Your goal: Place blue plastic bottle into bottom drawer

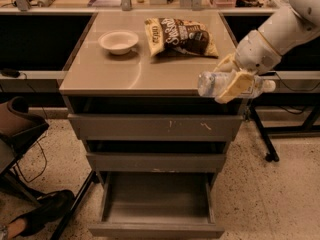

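My gripper (231, 80) is shut on the blue plastic bottle (212, 84), a clear pale bottle held lying sideways, white cap (270, 86) to the right. It hangs in the air at the front right corner of the cabinet top (107, 74), just past its front edge. The bottom drawer (157, 204) is pulled open below, its grey interior bare. The bottle is well above the drawer and to its right.
A white bowl (118, 41) and a brown-yellow snack bag (180, 36) lie on the cabinet top. The top drawer (155, 127) and middle drawer (156, 161) stand slightly out. A chair (17, 129) and a shoe (42, 216) are at the left. Table legs (262, 134) stand at the right.
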`<state>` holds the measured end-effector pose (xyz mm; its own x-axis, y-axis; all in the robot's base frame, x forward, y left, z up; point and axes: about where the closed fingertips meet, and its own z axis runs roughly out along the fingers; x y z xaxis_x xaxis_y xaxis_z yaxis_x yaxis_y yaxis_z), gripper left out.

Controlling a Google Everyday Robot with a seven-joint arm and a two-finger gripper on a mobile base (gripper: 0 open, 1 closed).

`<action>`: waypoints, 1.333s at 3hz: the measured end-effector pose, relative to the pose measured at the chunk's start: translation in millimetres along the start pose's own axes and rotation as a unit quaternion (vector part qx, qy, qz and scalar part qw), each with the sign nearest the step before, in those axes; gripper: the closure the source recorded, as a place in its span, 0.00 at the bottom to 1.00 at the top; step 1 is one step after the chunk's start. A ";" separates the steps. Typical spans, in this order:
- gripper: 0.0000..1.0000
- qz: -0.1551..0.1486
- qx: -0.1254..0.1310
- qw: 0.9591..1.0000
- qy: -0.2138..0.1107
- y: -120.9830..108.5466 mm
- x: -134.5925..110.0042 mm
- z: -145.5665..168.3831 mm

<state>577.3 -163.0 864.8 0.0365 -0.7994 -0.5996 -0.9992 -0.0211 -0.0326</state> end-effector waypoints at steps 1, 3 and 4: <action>1.00 0.014 -0.023 1.000 0.003 12.5 13.8 20.9; 1.00 0.008 0.031 0.999 0.027 12.7 15.2 16.7; 1.00 -0.055 0.095 0.994 0.010 51.4 -15.0 7.4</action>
<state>525.4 -147.7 866.2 0.1442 -0.8098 -0.5687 -0.9685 0.0024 -0.2489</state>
